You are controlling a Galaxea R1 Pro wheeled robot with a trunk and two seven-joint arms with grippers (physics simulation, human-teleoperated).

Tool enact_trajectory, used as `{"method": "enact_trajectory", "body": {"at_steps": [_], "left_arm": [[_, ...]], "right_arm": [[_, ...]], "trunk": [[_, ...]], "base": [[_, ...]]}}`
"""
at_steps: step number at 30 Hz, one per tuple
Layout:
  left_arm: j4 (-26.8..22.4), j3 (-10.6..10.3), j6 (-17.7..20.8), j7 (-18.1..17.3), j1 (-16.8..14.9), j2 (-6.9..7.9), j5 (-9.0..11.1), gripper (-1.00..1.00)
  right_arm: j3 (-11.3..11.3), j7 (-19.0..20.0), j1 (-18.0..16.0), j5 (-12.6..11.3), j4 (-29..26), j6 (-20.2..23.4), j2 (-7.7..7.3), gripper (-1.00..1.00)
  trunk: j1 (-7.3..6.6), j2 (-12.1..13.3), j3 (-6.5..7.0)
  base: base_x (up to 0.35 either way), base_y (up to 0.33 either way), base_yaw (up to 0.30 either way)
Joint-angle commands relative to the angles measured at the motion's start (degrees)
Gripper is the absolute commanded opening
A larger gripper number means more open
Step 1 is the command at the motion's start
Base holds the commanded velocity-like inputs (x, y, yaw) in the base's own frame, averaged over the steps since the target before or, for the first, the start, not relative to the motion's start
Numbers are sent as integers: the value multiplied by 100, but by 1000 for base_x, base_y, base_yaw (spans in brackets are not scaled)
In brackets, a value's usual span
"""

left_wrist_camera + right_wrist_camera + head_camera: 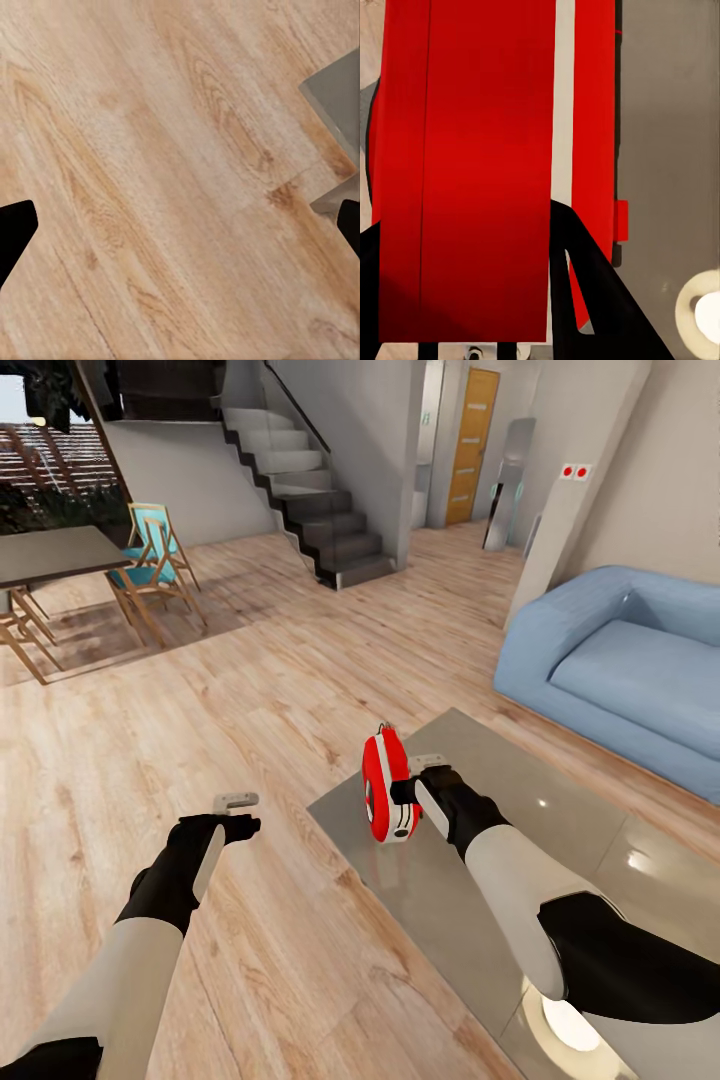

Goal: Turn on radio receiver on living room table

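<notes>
The red radio receiver (385, 785) is held upright in my right gripper above the left part of the glossy grey table (520, 800). My right gripper (415, 777) is at its right side with its black fingers spread on both sides of the red casing, gripping it. In the right wrist view the radio (472, 165) is very close, its white trim running between red panels, black fingers (592, 300) in front and the grey tabletop (667, 112) beside it. My left gripper (240, 813) hangs open over the wood floor, left of the table. The left wrist view has floor planks and the table's corner (337, 82).
A light-blue sofa (620, 660) stands to the right behind the table. A dark dining table (50, 550) with wooden chairs (150, 565) is at the far left, and a staircase (310, 500) rises at the back. A bright light reflection (565, 1020) shines on the tabletop near my right arm.
</notes>
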Motion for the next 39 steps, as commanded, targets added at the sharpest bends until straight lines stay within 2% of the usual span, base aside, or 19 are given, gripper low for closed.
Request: {"method": "enact_trajectory", "body": {"at_steps": [1,39], "left_arm": [[0,0,0,1,0,0,0,100],[13,0,0,1,0,0,1,100]], "right_arm": [[0,-2,-1,1,-3,0,0,-100],[0,-4,-1,9,-3,0,0,-100]], "trunk": [[0,0,10],[0,0,362]], "base": [[0,0,0],[0,0,0]]}}
